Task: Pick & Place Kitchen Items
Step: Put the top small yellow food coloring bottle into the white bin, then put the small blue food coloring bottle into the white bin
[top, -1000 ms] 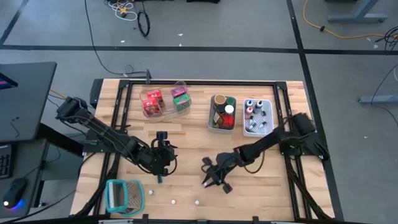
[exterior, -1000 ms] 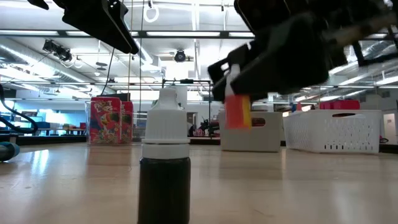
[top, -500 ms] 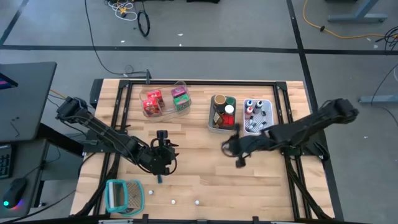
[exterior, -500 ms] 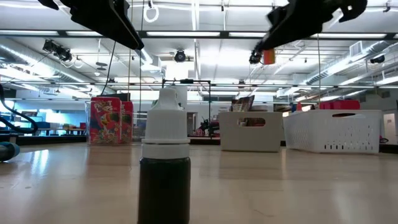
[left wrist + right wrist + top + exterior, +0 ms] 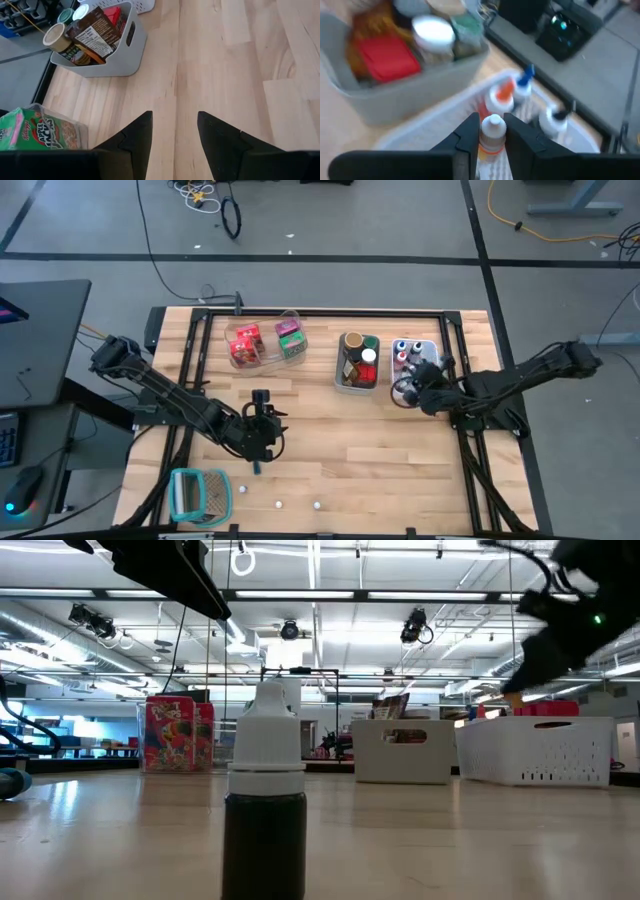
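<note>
My right gripper (image 5: 492, 120) hangs above the near rim of the white bin (image 5: 425, 350) and is shut on a small bottle (image 5: 492, 134) with a white cap and an orange label. It shows in the high view as the right gripper (image 5: 405, 390). Several capped bottles (image 5: 520, 89) stand in that bin. My left gripper (image 5: 174, 116) is open above bare wood left of the table's middle, seen from above as the left gripper (image 5: 262, 402). A dark bottle with a white cap (image 5: 265, 790) stands upright on the table near its near edge. My right gripper pinches the small bottle between its two fingers (image 5: 470, 131), one on each side of the upper body just under the white cap (image 5: 493, 123). The bottle hangs roughly upright across the fingers with its cap up. It is lifted clear, above the white bin's near rim.
A grey bin (image 5: 340, 385) with jars and a brown packet stands left of the white bin. A clear bin (image 5: 265, 360) with red and green packets is at the far left. A teal-and-white ribbed holder (image 5: 200, 493) and tiny white pieces (image 5: 278, 503) lie near the near edge.
My right gripper has risen from low over the table's near middle and travelled toward the far right, carrying the small bottle lifted clear to the white bin. It has stayed shut on the bottle. The left arm has kept still.
</note>
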Motion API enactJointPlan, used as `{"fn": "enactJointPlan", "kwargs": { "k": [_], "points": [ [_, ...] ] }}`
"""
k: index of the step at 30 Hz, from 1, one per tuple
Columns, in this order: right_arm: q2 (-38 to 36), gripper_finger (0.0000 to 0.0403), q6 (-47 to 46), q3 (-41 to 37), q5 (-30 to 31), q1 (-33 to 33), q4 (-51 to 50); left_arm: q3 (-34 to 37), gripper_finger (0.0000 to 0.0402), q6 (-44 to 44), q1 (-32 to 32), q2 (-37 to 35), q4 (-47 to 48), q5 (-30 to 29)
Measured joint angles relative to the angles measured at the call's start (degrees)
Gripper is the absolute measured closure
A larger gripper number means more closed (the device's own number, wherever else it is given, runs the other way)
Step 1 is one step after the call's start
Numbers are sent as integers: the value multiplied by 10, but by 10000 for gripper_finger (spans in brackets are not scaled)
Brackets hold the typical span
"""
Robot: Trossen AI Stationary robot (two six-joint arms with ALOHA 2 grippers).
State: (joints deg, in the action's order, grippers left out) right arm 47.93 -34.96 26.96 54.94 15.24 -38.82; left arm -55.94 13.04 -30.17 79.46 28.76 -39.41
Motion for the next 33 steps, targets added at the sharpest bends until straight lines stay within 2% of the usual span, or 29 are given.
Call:
{"fn": "enactJointPlan", "kwargs": {
  "k": [6, 9, 18, 28, 33],
  "points": [
    [-18, 323, -99, -92, -1, -15, 8, 0, 236, -13, 1, 0, -2, -9],
    [-17, 323, -114, -119, -5, -19, 19, 0, 236, -17, 7, 0, -20, -15],
    [-17, 312, -48, -122, -5, -30, 83, 0, 236, -33, 20, 0, -73, 23],
    [-17, 253, -96, -122, -5, -64, 80, 0, 236, -28, 20, 0, -73, 51],
    [-17, 234, -63, -122, -4, -72, 121, 0, 236, -28, 20, 0, -73, 51]
  ]
}}
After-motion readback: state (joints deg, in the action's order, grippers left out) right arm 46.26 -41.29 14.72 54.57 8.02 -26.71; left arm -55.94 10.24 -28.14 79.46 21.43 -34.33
